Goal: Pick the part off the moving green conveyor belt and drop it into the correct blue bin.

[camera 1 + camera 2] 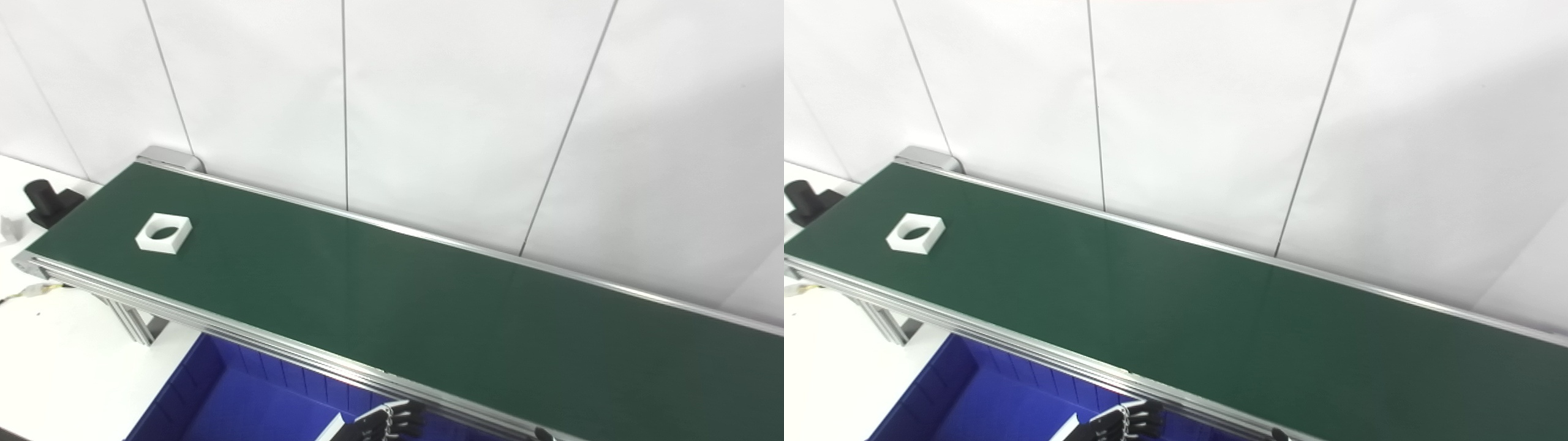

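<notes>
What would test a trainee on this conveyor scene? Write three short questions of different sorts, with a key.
1. True or false: the white part lies on the green belt, untouched.
2. Multiple choice: the part's hole is A) round, B) square, C) absent.
3. What sits below the belt's near edge, beside the left hand?

Key: 1. True. 2. A. 3. The blue bin. Only a dark tip of the right hand shows.
</notes>
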`<action>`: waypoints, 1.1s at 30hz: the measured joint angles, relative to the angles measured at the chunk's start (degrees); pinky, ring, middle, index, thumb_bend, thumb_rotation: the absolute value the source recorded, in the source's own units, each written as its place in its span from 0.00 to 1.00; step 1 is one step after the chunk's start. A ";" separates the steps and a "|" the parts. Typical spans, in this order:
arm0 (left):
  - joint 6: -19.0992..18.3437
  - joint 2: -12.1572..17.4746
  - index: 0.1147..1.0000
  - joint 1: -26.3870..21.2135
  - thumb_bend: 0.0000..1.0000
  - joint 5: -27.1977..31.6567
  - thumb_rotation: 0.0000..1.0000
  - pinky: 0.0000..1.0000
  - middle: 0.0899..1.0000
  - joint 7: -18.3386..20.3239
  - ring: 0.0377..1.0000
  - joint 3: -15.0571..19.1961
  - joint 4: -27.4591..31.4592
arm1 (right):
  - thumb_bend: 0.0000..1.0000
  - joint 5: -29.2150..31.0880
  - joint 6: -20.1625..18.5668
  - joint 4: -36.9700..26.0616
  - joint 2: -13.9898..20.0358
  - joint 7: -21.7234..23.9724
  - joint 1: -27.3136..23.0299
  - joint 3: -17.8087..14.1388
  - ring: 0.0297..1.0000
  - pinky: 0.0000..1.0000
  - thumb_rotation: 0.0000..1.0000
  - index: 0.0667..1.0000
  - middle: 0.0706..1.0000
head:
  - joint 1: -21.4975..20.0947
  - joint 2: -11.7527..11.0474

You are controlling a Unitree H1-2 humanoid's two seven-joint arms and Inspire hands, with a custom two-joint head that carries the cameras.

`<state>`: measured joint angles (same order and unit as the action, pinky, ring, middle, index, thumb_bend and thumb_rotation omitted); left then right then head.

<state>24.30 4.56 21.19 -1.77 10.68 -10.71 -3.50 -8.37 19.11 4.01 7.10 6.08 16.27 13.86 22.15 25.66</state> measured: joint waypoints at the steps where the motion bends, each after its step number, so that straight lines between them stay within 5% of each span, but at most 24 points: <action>1: 0.00 -0.10 0.80 0.07 0.91 0.02 0.49 0.70 0.78 -0.20 0.75 0.04 0.39 | 0.67 0.00 0.00 0.01 0.02 0.00 -0.02 -0.07 0.87 0.82 0.64 0.94 0.88 | 0.00 0.00; 11: -0.53 -0.24 0.78 1.19 0.94 0.59 0.45 0.69 0.76 -0.89 0.74 0.49 7.18 | 0.65 0.19 0.00 -0.03 0.13 0.19 -0.14 -0.47 0.87 0.80 0.63 0.95 0.88 | 0.79 0.70; 20: -4.26 0.87 0.80 1.24 0.96 0.43 0.36 0.71 0.77 -1.30 0.76 3.71 20.11 | 0.64 0.23 0.00 0.07 0.29 0.58 -0.81 -0.69 0.86 0.80 0.63 0.94 0.88 | 1.06 0.70; 26: -11.88 4.10 0.81 -3.08 0.95 1.62 0.41 0.72 0.81 -0.71 0.79 6.23 28.68 | 0.63 0.22 0.00 0.53 0.21 0.58 -1.65 -0.73 0.86 0.80 0.63 0.94 0.88 | 0.88 1.05; 33: -18.47 7.18 0.80 -9.46 0.87 -2.63 0.47 0.74 0.83 -0.79 0.81 9.93 31.01 | 0.64 0.11 0.03 1.52 -0.20 0.60 -1.79 -0.63 0.86 0.80 0.64 0.94 0.88 | 0.18 1.23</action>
<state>5.83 11.74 11.73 -4.41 9.89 -0.78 27.52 -8.27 19.13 5.53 6.90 6.68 14.49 13.23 22.32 26.89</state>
